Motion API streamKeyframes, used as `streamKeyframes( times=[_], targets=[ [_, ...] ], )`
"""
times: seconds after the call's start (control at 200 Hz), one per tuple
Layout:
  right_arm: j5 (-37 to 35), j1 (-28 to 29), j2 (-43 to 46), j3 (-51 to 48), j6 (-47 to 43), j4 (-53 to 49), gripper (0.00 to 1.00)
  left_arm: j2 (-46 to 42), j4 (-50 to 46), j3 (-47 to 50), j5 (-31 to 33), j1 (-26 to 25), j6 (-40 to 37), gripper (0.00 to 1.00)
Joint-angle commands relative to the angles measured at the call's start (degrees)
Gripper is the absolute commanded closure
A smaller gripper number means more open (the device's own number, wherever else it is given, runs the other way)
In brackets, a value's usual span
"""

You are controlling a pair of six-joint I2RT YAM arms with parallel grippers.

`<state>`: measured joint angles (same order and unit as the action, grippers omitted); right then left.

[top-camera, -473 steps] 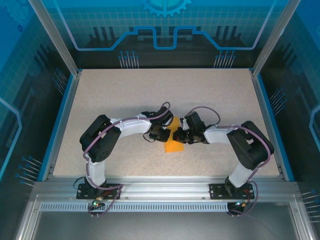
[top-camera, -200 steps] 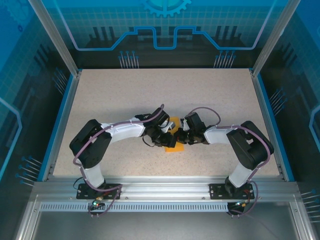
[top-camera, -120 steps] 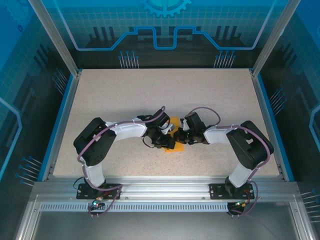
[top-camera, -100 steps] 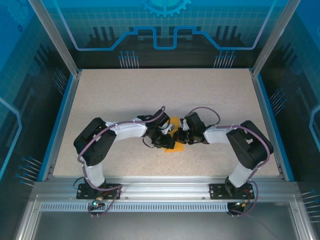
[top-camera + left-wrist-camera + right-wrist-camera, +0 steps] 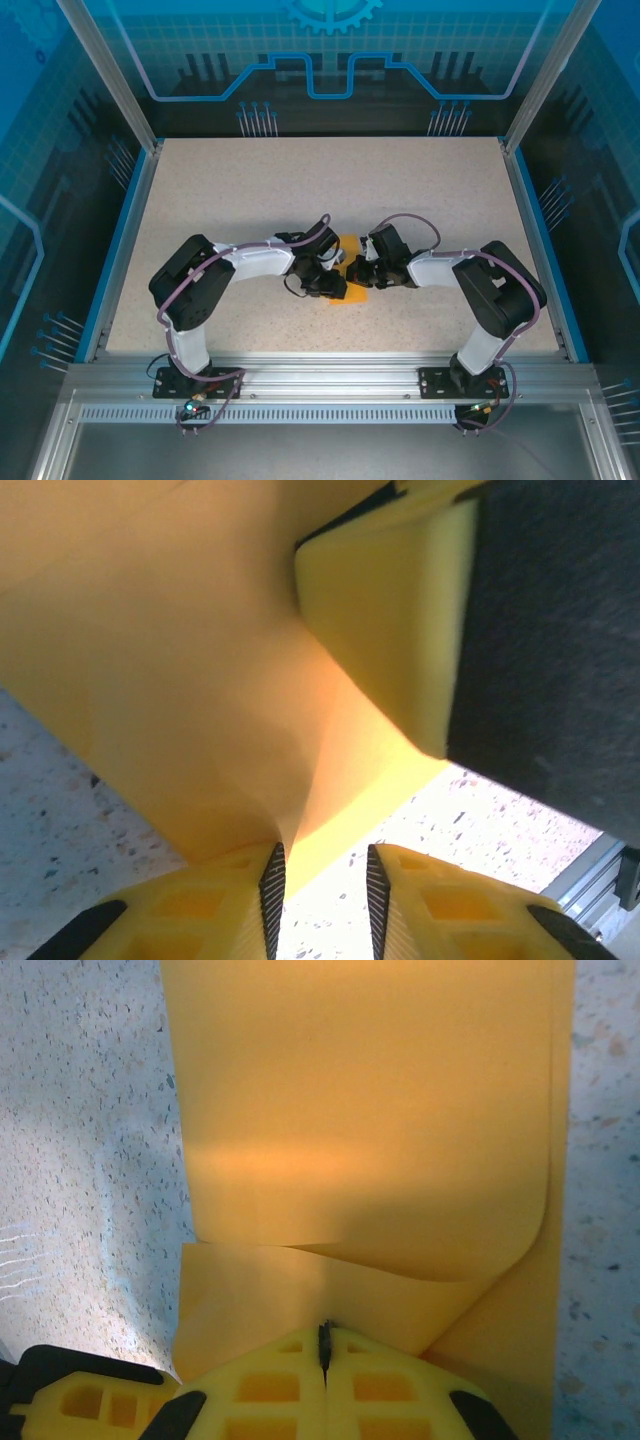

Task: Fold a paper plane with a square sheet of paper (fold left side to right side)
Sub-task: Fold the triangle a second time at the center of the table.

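Square sheet of paper (image 5: pixel 370 1110), partly folded, lies mid-surface (image 5: pixel 90 1110) between both arms. Right gripper (image 5: pixel 323 1345): jaws clenched, tips on the sheet; pinching or pressing, I can't tell. Left gripper (image 5: pixel 320 880): jaws parted, raised paper touching one pad.

— What's underneath everything?
— A speckled beige tabletop (image 5: pixel 250 190), with blue edging (image 5: pixel 118 250) down its sides.
— And around it?
— Silver metal rails (image 5: pixel 330 375) along the near edge, and a see-through back panel (image 5: pixel 330 50) printed with blue lines.
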<state>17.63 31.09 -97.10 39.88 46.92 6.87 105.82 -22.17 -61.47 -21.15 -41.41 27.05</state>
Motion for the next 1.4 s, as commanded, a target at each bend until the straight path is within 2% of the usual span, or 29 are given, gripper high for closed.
streamKeyframes(
  times=[0.0, 0.46, 0.635, 0.84, 1.16, 1.396],
  targets=[
    [-1.64, 0.19, -2.10, -0.03, -1.11, -5.34, 0.98, 0.53, -1.60, 1.60, 1.20, 0.25, -0.32, 0.68],
    [-2.23, -0.28, -1.54, 0.16, -1.65, -6.57, 0.98, -2.15, -1.25, 5.86, 0.31, 0.22, 0.28, 0.73],
    [-2.26, -0.33, -1.56, 0.11, -1.67, -6.67, 0.98, -6.12, -0.70, 7.94, -1.01, 0.27, 0.40, 0.77],
    [-1.93, -0.35, -1.55, 0.29, -1.66, -6.47, 0.98, -9.71, -2.35, 6.05, -1.43, 1.08, -0.20, 0.78],
    [-1.65, -0.24, -1.58, 0.64, -1.67, -6.72, 0.98, -3.37, -0.62, -0.24, -2.26, 1.11, -0.94, 0.79],
    [-1.18, -0.24, -1.43, 0.73, -1.83, -6.45, 0.99, 0.33, 0.25, -0.34, -1.57, 1.15, -0.94, 0.79]
  ],
)
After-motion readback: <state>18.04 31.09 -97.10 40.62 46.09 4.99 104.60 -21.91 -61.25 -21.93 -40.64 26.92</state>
